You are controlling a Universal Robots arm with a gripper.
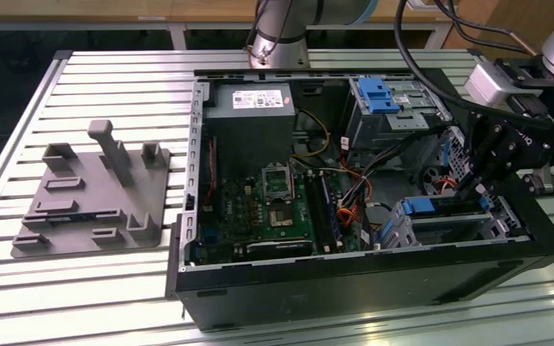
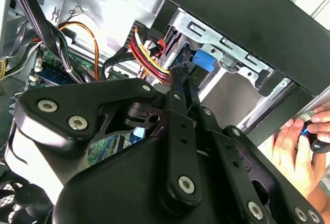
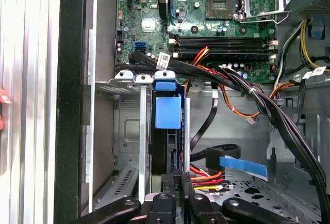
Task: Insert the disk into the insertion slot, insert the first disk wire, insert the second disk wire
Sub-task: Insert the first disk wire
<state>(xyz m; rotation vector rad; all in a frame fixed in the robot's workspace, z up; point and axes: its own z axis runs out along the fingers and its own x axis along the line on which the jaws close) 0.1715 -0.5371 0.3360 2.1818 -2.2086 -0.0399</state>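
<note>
From my station, the exterior view shows the open computer case (image 1: 354,288) lying on the slatted table (image 1: 113,72), with the gripper (image 1: 472,196) lowered into the corner of the case at the exterior view's right. The disk (image 1: 412,207) sits inside the insertion slot (image 1: 493,229), its blue carrier handle showing at the mouth of the cage. In the first wrist view the disk (image 3: 167,111) stands on edge between the slot's silver walls (image 3: 129,131), and the gripper (image 3: 179,180) is just at its near edge, the fingers (image 3: 170,182) drawn narrow with hardly a gap between them. A bundle of red, yellow and black wires (image 3: 206,175) lies just beside them. I cannot tell whether a plug is pinched there. The second wrist view shows that bundle (image 2: 147,53) ending right at the gripper (image 2: 178,74), with the disk's blue handle (image 2: 202,59) beyond it in the cage (image 2: 232,53). A person's hand (image 2: 294,146) rests outside the case wall.
</note>
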